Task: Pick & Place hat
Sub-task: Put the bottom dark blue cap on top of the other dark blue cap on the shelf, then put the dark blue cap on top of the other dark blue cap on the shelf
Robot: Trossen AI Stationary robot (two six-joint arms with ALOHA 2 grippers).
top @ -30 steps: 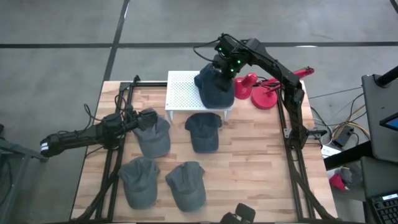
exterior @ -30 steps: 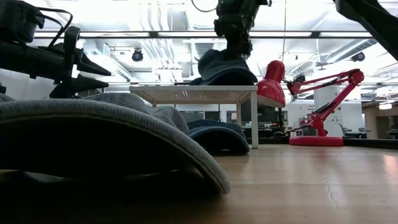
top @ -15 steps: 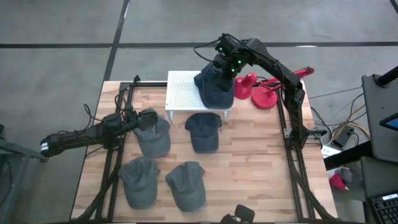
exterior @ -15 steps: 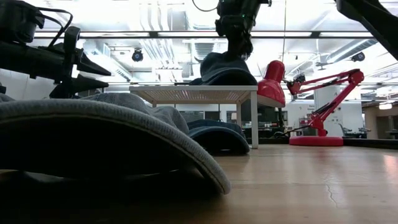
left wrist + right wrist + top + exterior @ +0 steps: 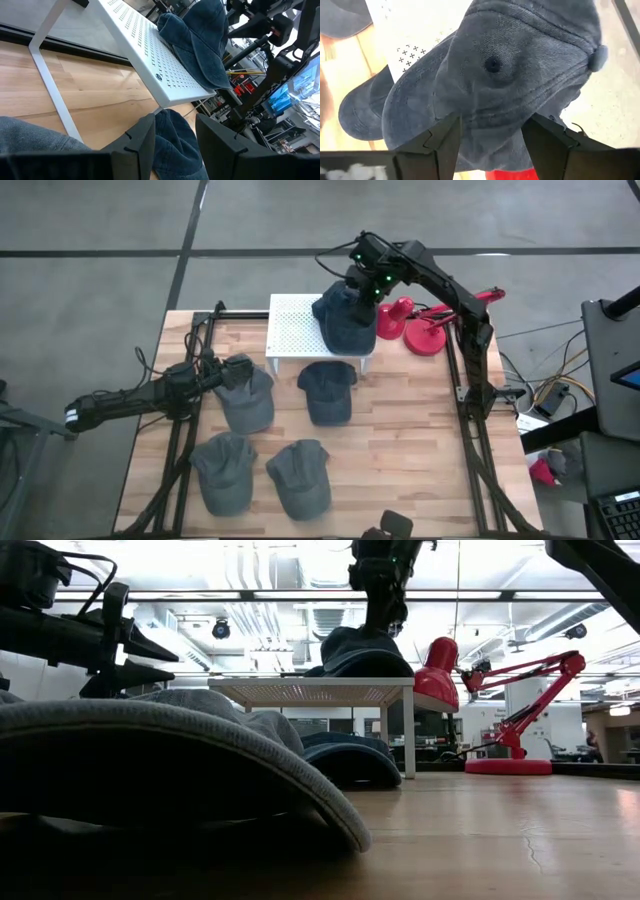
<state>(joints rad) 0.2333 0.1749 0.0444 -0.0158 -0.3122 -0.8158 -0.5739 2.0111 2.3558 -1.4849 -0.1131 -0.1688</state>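
A dark blue denim hat [image 5: 346, 325] lies on the right part of the white perforated stand [image 5: 298, 330], its brim [image 5: 210, 70] hanging over the stand's edge. My right gripper [image 5: 362, 288] is open just above the hat's crown [image 5: 492, 65] and points steeply down, one finger on each side of the crown. My left gripper [image 5: 218, 373] is open at the table's left, next to a grey hat [image 5: 247, 395]. Nothing is between its fingers [image 5: 145, 140]. My right gripper comes at the top of the hat's crown [image 5: 360, 640] from above, fingers apart. Whether the fingertips touch the cloth, I cannot tell. The hat rests on the stand.
Another dark blue hat [image 5: 327, 392] lies in front of the stand, partly under it. Two grey hats [image 5: 222, 470] [image 5: 300, 477] lie near the front edge. A red desk lamp [image 5: 425, 330] stands at the stand's right. Bare wood shows at the front right.
My right gripper has opened above the hat on the stand, letting go of its crown. The hat has stayed where it lay on the stand.
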